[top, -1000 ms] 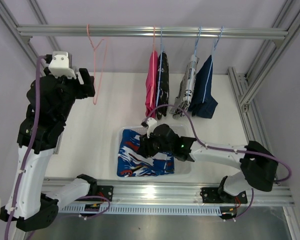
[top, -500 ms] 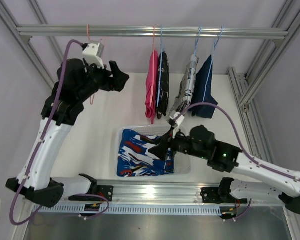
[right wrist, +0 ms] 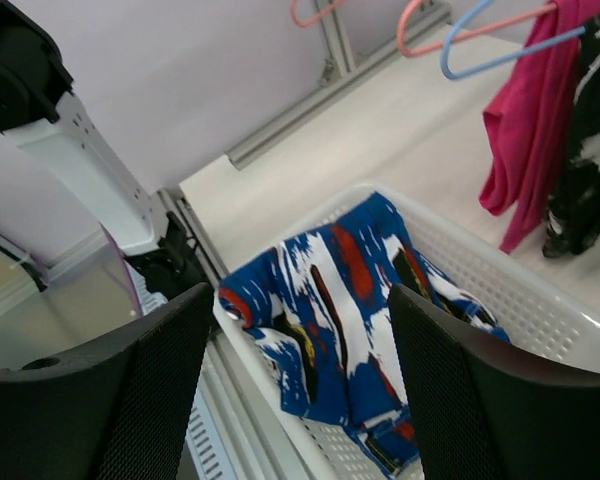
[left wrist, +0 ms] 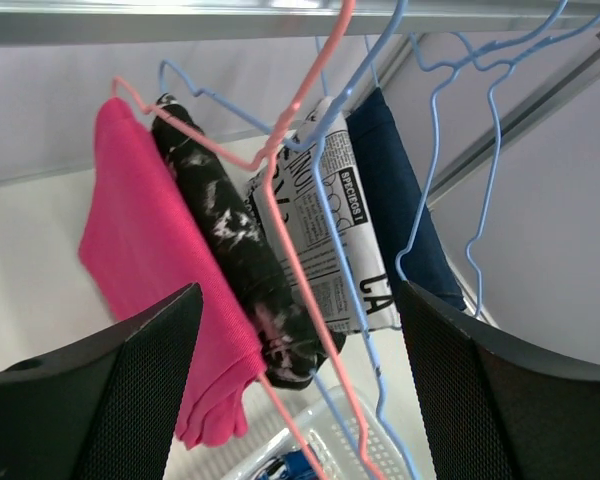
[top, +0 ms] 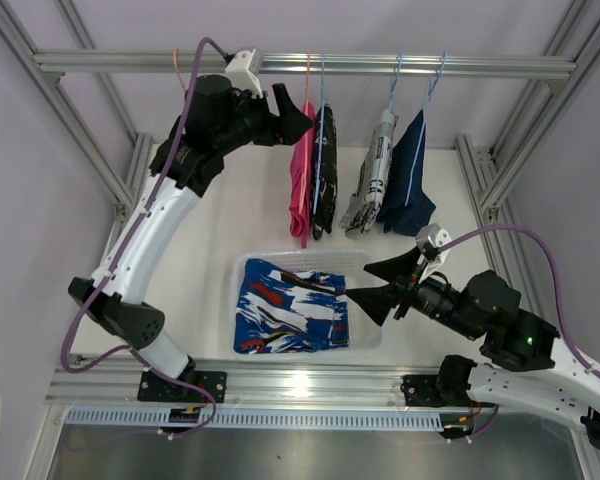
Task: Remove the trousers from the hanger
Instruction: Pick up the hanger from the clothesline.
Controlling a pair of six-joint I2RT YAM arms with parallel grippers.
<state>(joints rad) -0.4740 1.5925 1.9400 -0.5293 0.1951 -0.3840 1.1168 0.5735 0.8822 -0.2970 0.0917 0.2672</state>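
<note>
Far L on grey aluminium rail: bare pink wire hanger, nothing on it. Below, on white table: white plastic mesh basket holding blue trousers w/ red-white pattern, so 1 of 5 judged done.

Left gripper up at rail level, jaws wide apart, empty, just beside plain pink trousers draped over second pink hanger. Pressed against pink pair on R: black trousers w/ white pattern.

Right gripper high above basket's R end, jaws apart, nothing between.

Further R on rail: white trousers w/ black print, then dark blue denim trousers, hanging close together.

Step in hand, by judgement: taking pink pair. Recommend:
- Bring jaws round cloth only, below hanger bar, never over wire.
- Clamp both layers of fold.
- Draw cloth off sideways rather than straight down, to avoid dragging hanger along rail.
- Keep well off black pair: risk of pinching 2 garments at once.
- Release over basket, not beside it.
</note>
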